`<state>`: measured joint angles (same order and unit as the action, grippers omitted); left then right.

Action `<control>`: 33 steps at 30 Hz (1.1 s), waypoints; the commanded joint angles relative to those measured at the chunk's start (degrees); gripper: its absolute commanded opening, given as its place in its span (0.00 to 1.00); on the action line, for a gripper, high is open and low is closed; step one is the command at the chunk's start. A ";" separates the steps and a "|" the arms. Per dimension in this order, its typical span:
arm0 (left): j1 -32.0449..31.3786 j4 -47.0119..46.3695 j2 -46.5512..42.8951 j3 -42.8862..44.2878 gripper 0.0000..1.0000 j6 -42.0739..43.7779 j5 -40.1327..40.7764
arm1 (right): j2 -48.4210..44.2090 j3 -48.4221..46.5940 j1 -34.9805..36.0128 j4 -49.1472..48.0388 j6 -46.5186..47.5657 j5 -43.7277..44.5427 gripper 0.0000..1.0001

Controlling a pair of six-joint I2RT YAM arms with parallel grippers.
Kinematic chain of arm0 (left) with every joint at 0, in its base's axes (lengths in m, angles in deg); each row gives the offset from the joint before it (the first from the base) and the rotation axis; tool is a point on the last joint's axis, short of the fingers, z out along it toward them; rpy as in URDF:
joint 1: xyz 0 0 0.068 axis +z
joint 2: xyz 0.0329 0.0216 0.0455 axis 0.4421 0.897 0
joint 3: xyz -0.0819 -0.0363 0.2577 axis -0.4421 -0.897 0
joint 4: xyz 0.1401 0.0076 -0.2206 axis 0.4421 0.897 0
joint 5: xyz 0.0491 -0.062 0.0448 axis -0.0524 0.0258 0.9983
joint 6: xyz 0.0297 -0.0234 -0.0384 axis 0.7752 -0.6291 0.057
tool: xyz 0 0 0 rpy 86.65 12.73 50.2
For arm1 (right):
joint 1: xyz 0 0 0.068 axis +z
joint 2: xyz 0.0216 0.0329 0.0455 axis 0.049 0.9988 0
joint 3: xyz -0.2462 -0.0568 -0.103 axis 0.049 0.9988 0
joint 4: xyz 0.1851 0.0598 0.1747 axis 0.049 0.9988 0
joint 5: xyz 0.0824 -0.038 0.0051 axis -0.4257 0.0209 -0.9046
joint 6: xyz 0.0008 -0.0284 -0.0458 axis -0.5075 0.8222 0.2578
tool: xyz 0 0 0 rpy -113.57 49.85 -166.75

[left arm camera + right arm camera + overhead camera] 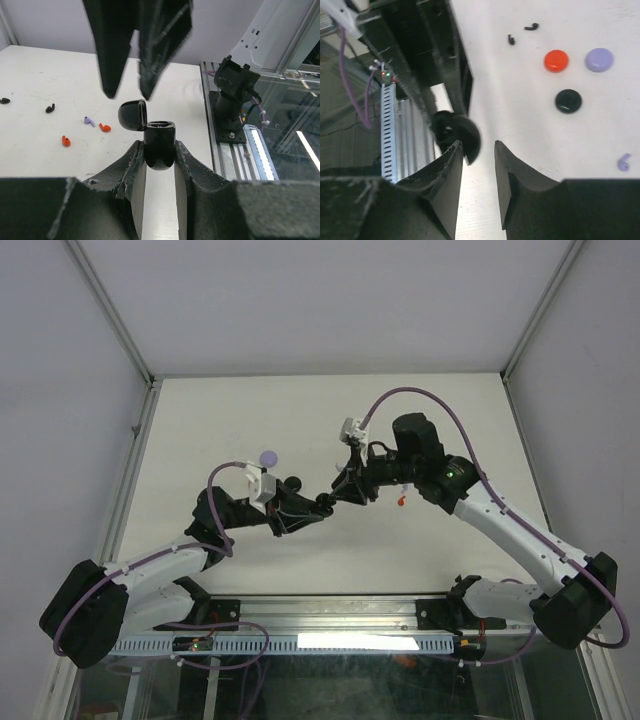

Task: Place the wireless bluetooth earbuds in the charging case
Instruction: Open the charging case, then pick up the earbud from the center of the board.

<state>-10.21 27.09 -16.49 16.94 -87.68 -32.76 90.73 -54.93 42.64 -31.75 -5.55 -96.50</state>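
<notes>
Tabletop is white, and both arms meet over its middle. My left tool is clamped narrow on the black charging case, body upright between the pads, lid flipped open to the side. My right tool hangs just above the case mouth, jaws a small gap apart, nothing visible between them. Can't tell from either wrist view whether the wells already hold a bud. Three round cases (red, lilac, black) lie well apart from the work, so I ignore them. Loose on the tabletop: two red earbuds, two lilac earbuds and four black earbuds, all well apart from the held case. My read: the step in hand is seating a bud in the open case, or fetching one. To do it well, I hold the case level with the left grip firm. I'd pick a black pair to match the case and pinch each by the stem so the head goes in first. I come straight down over the well, clear of the lid, and release only when it sits flush. Risk: the bud is tiny, so a skewed pinch could flick it off or knock the lid shut.
</notes>
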 commanded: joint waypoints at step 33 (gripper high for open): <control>-1.30 -2.87 -4.72 -8.02 0.00 2.95 32.06 | 14.97 -7.70 -18.05 -5.07 -15.87 48.82 0.98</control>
<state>-10.95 26.58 -22.85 7.72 -85.83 -5.35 103.27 -58.93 28.70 -32.78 -17.57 -55.15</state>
